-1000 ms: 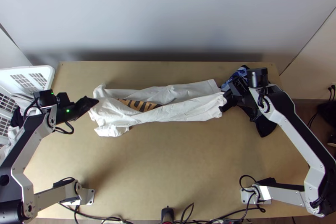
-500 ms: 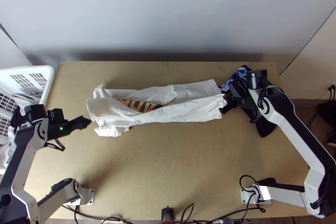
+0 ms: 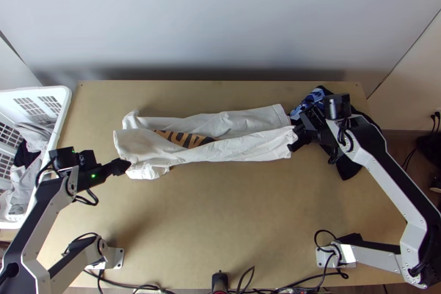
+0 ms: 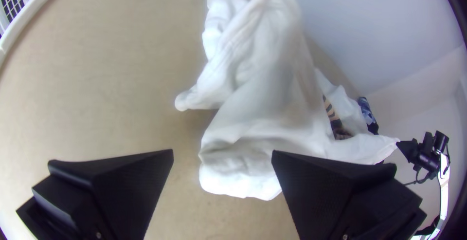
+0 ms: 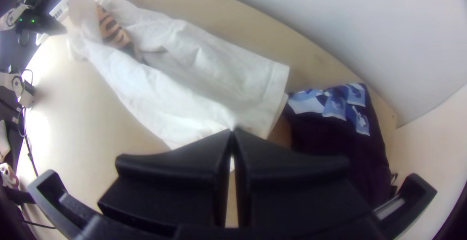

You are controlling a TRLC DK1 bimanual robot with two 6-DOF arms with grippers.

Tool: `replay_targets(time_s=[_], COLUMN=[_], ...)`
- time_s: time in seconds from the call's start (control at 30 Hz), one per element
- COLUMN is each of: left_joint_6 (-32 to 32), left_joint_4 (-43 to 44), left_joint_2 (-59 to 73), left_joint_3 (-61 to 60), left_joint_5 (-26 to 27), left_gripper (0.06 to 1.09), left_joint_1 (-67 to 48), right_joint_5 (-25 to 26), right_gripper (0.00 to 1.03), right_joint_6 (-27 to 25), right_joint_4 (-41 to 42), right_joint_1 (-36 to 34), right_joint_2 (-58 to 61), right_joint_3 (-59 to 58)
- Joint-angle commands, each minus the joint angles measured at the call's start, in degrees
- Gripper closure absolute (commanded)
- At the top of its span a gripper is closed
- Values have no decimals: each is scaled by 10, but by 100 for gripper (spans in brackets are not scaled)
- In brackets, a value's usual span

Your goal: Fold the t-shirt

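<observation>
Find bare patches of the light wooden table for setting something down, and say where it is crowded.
Widest: the table between the white cloth t-shirt and small black device. Narrower: between shirt and grey wall. Crowded: right, dark blue-patterned garment, right end effector; left, white plastic basket, left end effector.

The t-shirt (image 3: 248, 148) is soft white cloth, matt and creased, with a print (image 3: 187, 138) that also looks matt. Far right lies dark cloth (image 3: 347, 168), dull, with a blue patterned part. The table (image 3: 220, 211) is light wood, smooth, with a faint satin sheen. On the left, the basket (image 3: 65, 101) is smooth white plastic with slotted walls, holding crumpled cloth (image 3: 36, 137). The arms' links (image 3: 380, 174) look like silver-grey metal, satin-finished, beside black joints. The left gripper (image 3: 122, 167) has matt black fingers (image 4: 121, 186), finely textured. The far wall (image 3: 220, 18) is smooth with a soft sheen
</observation>
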Motion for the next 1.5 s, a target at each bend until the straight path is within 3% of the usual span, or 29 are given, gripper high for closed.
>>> replay_targets(time_s=[0.0, 0.43, 0.47, 0.53, 0.63, 1.0, 1.2, 1.47], left_joint_6=[-47, -58, -58, -60, -91, -100, -109, -125], left_joint_4=[113, 171, 171, 174, 234, 239, 84, 6], left_joint_2=[17, 67, 68, 68, 68, 40, -26, -104], left_joint_3=[-29, -27, -27, -29, -46, -45, 35, 123], left_joint_5=[0, 0, 0, 0, -8, -4, 10, 19], left_gripper=[11, 11, 17, 42, 106, 105, 105, 105], left_joint_1=[-40, -43, -41, -37, -21, 18, 10, -17], right_joint_5=[0, 0, 0, 0, 0, 0, 0, 0], right_gripper=[100, 100, 100, 100, 100, 100, 100, 100], right_joint_6=[1, 2, 3, 5, 7, 10, 13, 17], right_joint_4=[0, 1, 2, 4, 5, 5, 5, 5], right_joint_1=[2, 2, 2, 3, 4, 3, 3, 2], right_joint_2=[-1, -2, -2, -2, -1, -12, -16, -16], right_joint_3=[-10, -37, -38, -39, -39, -42, -38, -32])
